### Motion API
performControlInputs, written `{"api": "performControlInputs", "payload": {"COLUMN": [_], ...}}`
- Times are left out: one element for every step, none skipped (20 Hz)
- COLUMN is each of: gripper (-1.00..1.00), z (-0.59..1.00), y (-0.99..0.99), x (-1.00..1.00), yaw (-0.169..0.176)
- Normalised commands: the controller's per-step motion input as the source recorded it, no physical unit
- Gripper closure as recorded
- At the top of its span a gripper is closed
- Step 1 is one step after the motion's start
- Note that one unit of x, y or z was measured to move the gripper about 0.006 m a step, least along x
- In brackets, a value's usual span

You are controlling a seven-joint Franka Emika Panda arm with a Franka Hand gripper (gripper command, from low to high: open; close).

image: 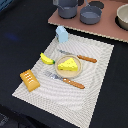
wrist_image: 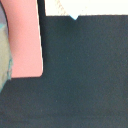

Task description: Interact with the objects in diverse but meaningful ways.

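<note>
Lying on a small round plate (image: 75, 71) near the middle of a pale woven placemat (image: 95, 90), the yellow cheese wedge (image: 68, 64) is seen in the exterior view. A knife (image: 78, 56) with an orange-brown handle is placed just beside the plate on its far side, and a fork (image: 66, 79) with the same kind of handle is placed on its near side. The yellow banana (image: 47, 59) is laid near the plate, toward the exterior view's left. The orange-brown bread loaf (image: 30, 80) is set at the corner of the placemat on the exterior view's left, well apart from the plate. The pale blue milk carton (image: 62, 34) is standing upright at the far edge of the placemat.

Behind the placemat, a pinkish board (image: 107, 30) is seen on the black table (image: 20, 30). Two grey pots (image: 90, 14) are standing on it near each other, and a beige bowl (image: 122, 17) is partly cut by the frame at the exterior view's right.

In the wrist view, the dark table surface, a part of the pinkish board (wrist_image: 25, 40), a bit of a grey pot and an edge of the placemat (wrist_image: 85, 7) with a small blue tip of the carton (wrist_image: 74, 17) are shown. The gripper's fingers are spread.
</note>
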Motion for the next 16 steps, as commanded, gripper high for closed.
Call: {"api": "performControlInputs", "payload": {"gripper": [-1.0, -1.0, -1.0, -1.0, -1.0, -1.0, -1.0, -1.0, -1.0, -1.0, -1.0, -1.0, -1.0, -1.0, -1.0, -1.0], "z": [-0.15, -0.16, -0.19, -0.25, -0.27, -0.25, -0.23, -0.24, -0.25, -0.26, -0.27, -0.29, -0.29, -0.3, -0.3, -0.3], "y": [-0.17, -0.09, -0.11, -0.11, -0.12, -0.1, -0.07, -0.07, -0.06, -0.08, -0.08, -0.1, -0.14, -0.18, -0.18, -0.15], "x": [0.25, 0.21, 0.1, 0.0, 0.0, 0.0, -0.01, -0.03, -0.04, -0.04, -0.05, -0.05, -0.03, -0.04, -0.03, 0.0], "yaw": [0.066, 0.068, 0.064, 0.078, 0.108, 0.133, 0.134, 0.133, 0.132, 0.135, 0.13, 0.123, 0.116, 0.109, 0.107, 0.101]}}
